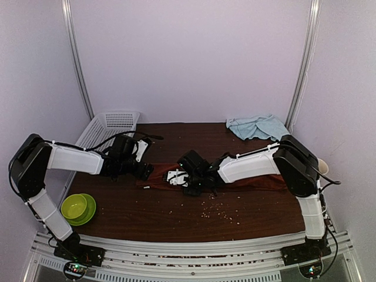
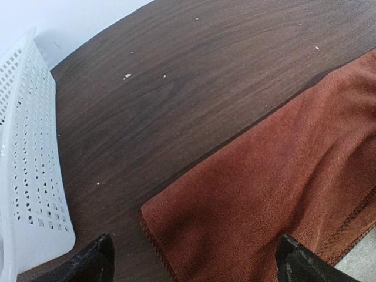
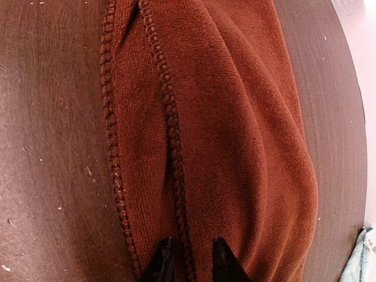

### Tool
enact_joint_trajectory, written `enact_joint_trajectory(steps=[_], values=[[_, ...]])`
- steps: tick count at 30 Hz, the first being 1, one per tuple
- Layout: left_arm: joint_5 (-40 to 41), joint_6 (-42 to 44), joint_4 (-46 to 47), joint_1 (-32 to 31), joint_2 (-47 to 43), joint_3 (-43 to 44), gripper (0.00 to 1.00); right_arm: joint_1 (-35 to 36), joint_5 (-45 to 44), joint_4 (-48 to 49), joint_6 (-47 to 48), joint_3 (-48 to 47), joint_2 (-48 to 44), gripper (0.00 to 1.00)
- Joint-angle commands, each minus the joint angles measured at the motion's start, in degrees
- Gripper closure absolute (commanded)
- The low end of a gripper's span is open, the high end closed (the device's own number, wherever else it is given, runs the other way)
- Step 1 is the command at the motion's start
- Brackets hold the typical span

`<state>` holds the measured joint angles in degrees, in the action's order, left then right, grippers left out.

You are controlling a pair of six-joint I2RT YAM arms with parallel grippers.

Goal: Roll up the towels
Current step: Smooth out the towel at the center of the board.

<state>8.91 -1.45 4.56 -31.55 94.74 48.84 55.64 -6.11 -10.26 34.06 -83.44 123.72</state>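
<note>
From above, the rust-red towel [image 1: 258,181] lies as a long narrow strip across the middle of the dark wood worktop [image 1: 176,138]. The light-blue towel [image 1: 257,126] sits crumpled in the upper right corner. A white perforated basket [image 1: 108,124] stands at the upper left, a green bowl [image 1: 78,207] at the lower left, and pale crumbs [image 1: 218,211] are scattered at lower centre. The left gripper [image 1: 143,171] is at the strip's left end and the right gripper [image 1: 178,177] near its middle. In the left wrist view, the fingers [image 2: 88,264] stand wide apart, released, above a towel corner, with the basket at the left edge. In the right wrist view, the fingertips [image 3: 225,261] are close together, with a small gap between them, over a stitched hem of the rust-red towel.
</note>
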Motion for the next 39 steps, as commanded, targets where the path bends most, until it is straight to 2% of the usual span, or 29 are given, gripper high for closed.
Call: enact_joint_trajectory(steps=[1, 9, 13, 27, 39], values=[[-0.6, -0.6, 3.1, 0.4, -0.3, -0.6, 0.02, 0.2, -1.8, -0.8, -0.7, -1.6, 1.8, 0.79], [-1.1, -0.5, 3.7, 0.4, 0.8, -0.5, 0.02, 0.2, -2.0, -0.9, -0.4, -1.6, 2.4, 0.95], [-1.1, -0.4, 3.9, 0.3, 1.2, -0.3, 0.02, 0.3, -0.9, -1.9, -0.4, -2.2, 2.0, 0.98], [-1.5, -0.5, 4.0, 0.4, 1.2, -0.4, 0.02, -0.8, 2.9, -5.8, -4.9, -6.8, 2.6, 0.89], [-1.7, -0.8, 4.3, 0.4, 1.4, -0.8, 0.02, -0.9, 2.7, -5.4, -5.4, -7.5, 3.9, 0.73]])
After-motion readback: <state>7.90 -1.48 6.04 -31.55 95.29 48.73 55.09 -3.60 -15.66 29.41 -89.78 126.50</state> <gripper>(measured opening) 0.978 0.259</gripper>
